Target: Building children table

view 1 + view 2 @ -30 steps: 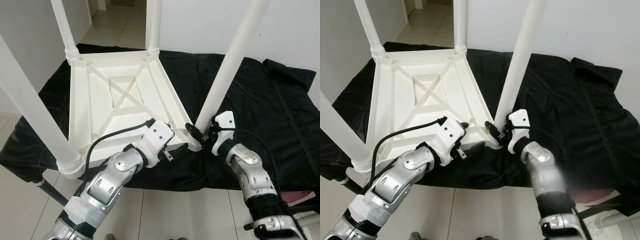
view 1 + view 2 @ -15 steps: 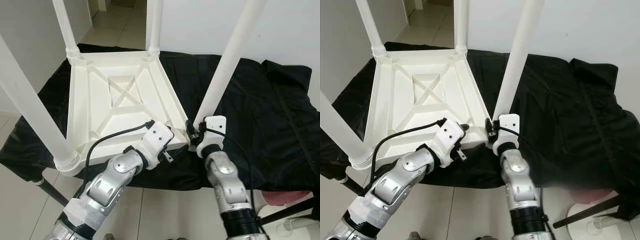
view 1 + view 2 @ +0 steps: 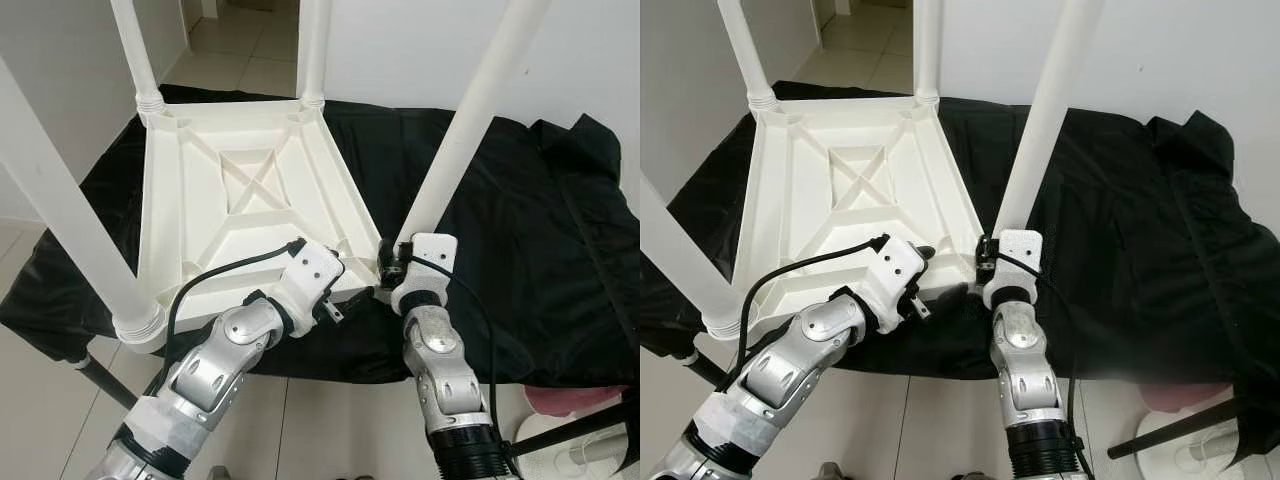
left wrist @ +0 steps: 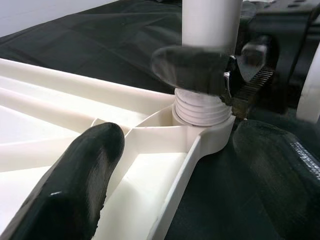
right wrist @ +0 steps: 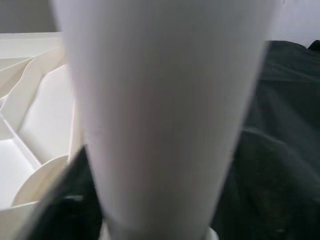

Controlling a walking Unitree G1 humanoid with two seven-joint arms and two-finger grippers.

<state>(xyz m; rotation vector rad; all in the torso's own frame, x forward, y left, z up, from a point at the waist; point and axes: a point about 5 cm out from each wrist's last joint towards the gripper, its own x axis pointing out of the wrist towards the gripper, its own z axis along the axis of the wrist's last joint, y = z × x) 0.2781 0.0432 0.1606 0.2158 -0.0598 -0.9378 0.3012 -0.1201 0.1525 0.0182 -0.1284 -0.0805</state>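
Note:
The white plastic children's table lies upside down on a black cloth, its four legs pointing up. My right gripper is shut on the near right leg at its threaded base, where it meets the corner socket. One of its black fingers lies across the leg just above the thread. My left gripper is open just beside that corner, straddling the table's near rim: one finger is inside the frame, the other over the cloth.
The cloth covers a low platform against a white wall. Tiled floor lies in front, and a doorway opens at the back left. A black stand foot and a pink object sit at the lower right.
My right forearm has swung in from the right and now stands straight below the leg's base, with the gripper still at the corner. The left arm has stayed put.

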